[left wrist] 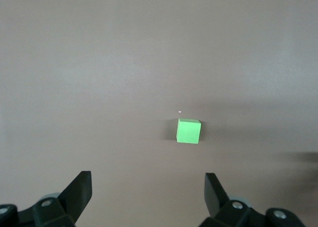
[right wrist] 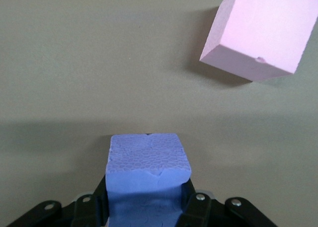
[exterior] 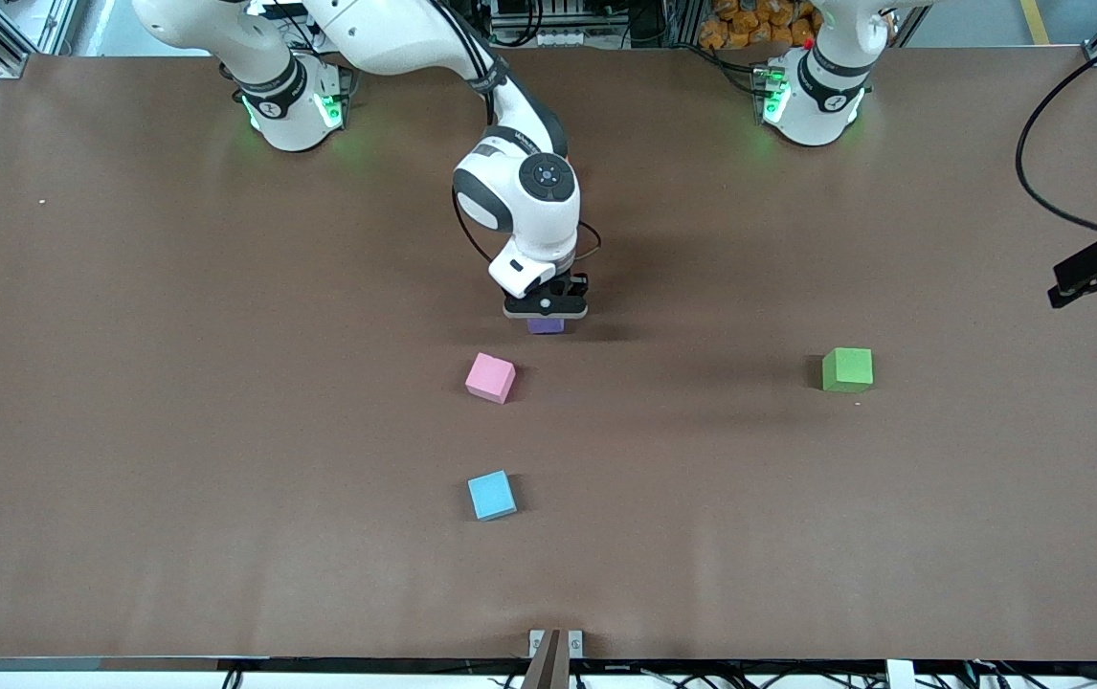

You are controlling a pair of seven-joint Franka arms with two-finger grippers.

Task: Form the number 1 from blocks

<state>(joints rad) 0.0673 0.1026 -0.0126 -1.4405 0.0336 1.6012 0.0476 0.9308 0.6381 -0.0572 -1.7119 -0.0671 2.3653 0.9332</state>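
Note:
My right gripper (exterior: 546, 314) is shut on a purple block (exterior: 546, 325) low over the middle of the table. In the right wrist view the purple block (right wrist: 149, 162) sits squeezed between the black fingers (right wrist: 196, 207). A pink block (exterior: 490, 377) lies on the table just nearer the front camera, rotated; it also shows in the right wrist view (right wrist: 261, 33). A blue block (exterior: 491, 495) lies nearer still. A green block (exterior: 847, 369) rests toward the left arm's end and shows in the left wrist view (left wrist: 189, 130). My left gripper (left wrist: 148, 187) hangs open and empty, high up at the table's edge (exterior: 1075, 282).
The brown table (exterior: 223, 431) spreads wide around the blocks. A black cable (exterior: 1037, 182) loops above the left arm's end. A small bracket (exterior: 555, 646) sits at the table's front edge. The arm bases (exterior: 290, 105) stand along the back.

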